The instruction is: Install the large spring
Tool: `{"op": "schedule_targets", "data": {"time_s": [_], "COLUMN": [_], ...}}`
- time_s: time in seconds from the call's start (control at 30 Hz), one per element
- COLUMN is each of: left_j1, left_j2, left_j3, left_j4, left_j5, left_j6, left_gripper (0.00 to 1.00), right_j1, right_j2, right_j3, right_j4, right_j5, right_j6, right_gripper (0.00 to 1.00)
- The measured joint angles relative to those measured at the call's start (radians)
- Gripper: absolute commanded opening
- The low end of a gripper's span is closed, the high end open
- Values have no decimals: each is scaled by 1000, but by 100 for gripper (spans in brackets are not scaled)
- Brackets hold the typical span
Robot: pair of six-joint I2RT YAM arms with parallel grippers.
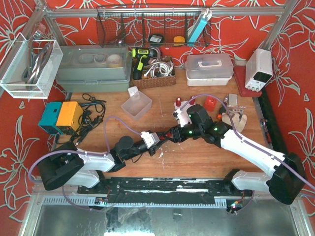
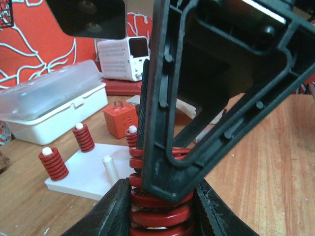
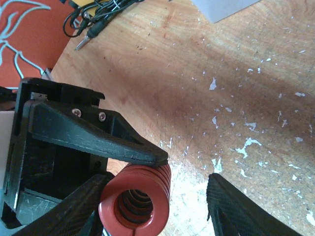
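From the left wrist camera you see the left gripper (image 2: 160,220) squeezed tight on the large spring (image 2: 158,211). Its two dark fingers (image 2: 115,214) press the fat red coils from both sides. The spring pokes up out of them. A big black finger (image 2: 206,88) from the other arm stands right in front and hides the top of the spring. Behind it a white plate (image 2: 74,184) lies on the table (image 2: 275,162). Small red springs (image 2: 53,164) sit on pegs there, and one white peg (image 2: 110,169) is bare. An orange block (image 2: 120,120) sits just past the plate.

From the right wrist camera you look straight into the round end of the spring (image 3: 135,199). The right gripper (image 3: 160,196) is spread apart around it. One of its fingers (image 3: 69,216) is right beside the spring. The other one (image 3: 241,211) is off to the side, with bare wood showing in the gap. A black finger of the left gripper lies on top of the coils.

From the top camera you see the two arms meet over the middle of the table (image 1: 206,162), tip to tip. The spring is too hidden there to make out. The white plate (image 1: 180,115) is near, just past the right gripper (image 1: 173,133).
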Motion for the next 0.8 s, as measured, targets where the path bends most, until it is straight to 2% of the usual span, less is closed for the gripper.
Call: {"op": "schedule_targets", "data": {"time_s": [0.17,0.3,0.4,0.53,0.67,0.8], "left_j1": [-4,-5,-5,-5,-8,-10], "left_j2": [0,0,-1,-4,-26,-46], "left_j3": [0,-2,-6,-8,-8,-7], "left_j4": [2,-7,-7,-4,0,-18], "left_j5": [0,-3,-6,-26,-84,-173], "left_j6": [6,12,16,18,12,-5], "left_gripper": [2,11,29,56,98,100], "right_j1": [21,29,33,34,39,39], "right_j2": [21,35,42,42,13,-35], "right_j3": [0,4,6,6,6,7], "right_j4": [0,14,18,23,-4,-40], "right_j5": [-1,-6,-7,8,150,363], "right_j6": [-9,-18,-18,-24,-23,-34], "right_gripper": [45,28,12,4,0,0]}}
